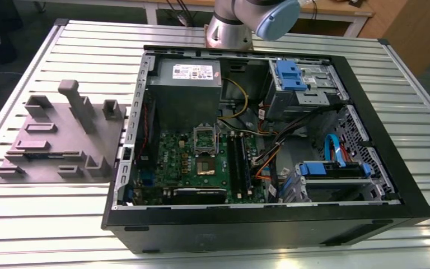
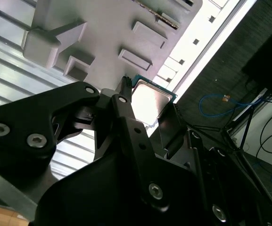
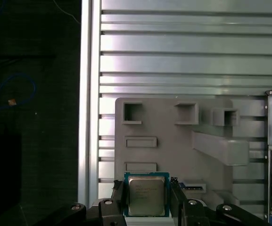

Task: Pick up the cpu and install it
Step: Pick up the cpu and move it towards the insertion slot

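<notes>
On the exterior view's left, a grey fixture tray [image 1: 51,140] with raised pockets lies on the slatted bench [image 1: 51,224]. To its right, the open computer case [image 1: 260,232] holds a green board [image 1: 192,168] and a grey metal box [image 1: 181,92]. The arm [image 1: 234,22] rises behind the case. In both wrist views the cpu [image 3: 146,195] [image 2: 150,101] sits above the tray, gripped in the claw [image 3: 146,188], whose black fingers [image 3: 118,197] press two opposite edges

Claw [image 3: 147,192] tight on the cpu [image 3: 146,197]
</notes>
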Controlling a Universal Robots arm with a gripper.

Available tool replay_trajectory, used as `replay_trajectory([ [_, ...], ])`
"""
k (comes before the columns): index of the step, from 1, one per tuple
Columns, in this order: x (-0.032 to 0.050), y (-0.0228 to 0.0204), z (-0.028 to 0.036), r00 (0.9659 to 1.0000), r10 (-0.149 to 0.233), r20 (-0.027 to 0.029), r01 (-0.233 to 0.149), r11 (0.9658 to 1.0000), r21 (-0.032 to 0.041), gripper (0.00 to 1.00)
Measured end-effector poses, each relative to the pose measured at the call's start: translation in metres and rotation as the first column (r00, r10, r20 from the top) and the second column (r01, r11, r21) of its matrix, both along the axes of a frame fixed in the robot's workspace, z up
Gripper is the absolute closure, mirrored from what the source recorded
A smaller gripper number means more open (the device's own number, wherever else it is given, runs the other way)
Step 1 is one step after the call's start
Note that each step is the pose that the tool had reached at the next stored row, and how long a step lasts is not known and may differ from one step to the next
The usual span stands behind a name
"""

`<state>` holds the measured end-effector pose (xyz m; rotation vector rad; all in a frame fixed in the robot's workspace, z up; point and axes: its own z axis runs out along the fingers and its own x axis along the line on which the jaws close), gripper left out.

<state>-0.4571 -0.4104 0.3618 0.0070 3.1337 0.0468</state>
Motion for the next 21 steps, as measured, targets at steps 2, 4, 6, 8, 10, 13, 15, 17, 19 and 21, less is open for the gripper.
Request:
replay_trajectory([
  [2,0.0,0.0,0.0017,1.0,0.0,-0.0002,0.0,1.0,-0.0001,0.53],
  [4,0.0,0.0,0.0032,1.0,0.0,-0.0001,0.0,1.0,0.0,0.53],
  [6,0.0,0.0,0.0051,1.0,0.0,-0.0001,0.0,1.0,-0.0001,0.53],
  [8,0.0,0.0,0.0068,1.0,0.0,0.0,0.0,1.0,0.0,0.53],
  [10,0.0,0.0,0.0083,1.0,0.0,-0.0001,0.0,1.0,-0.0001,0.53],
  [13,0.0,0.0,0.0093,1.0,0.0,0.0,0.0,1.0,0.0,0.53],
  [15,0.0,0.0,0.0097,1.0,0.0,-0.0001,0.0,1.0,0.0,0.53],
  [17,0.0,0.0,0.0097,1.0,0.0,-0.0001,0.0,1.0,-0.0001,0.53],
  [19,0.0,0.0,0.0098,1.0,0.0,-0.0001,0.0,1.0,-0.0001,0.53],
  [21,0.0,0.0,0.0099,1.0,0.0,-0.0001,0.0,1.0,-0.0001,0.53],
])
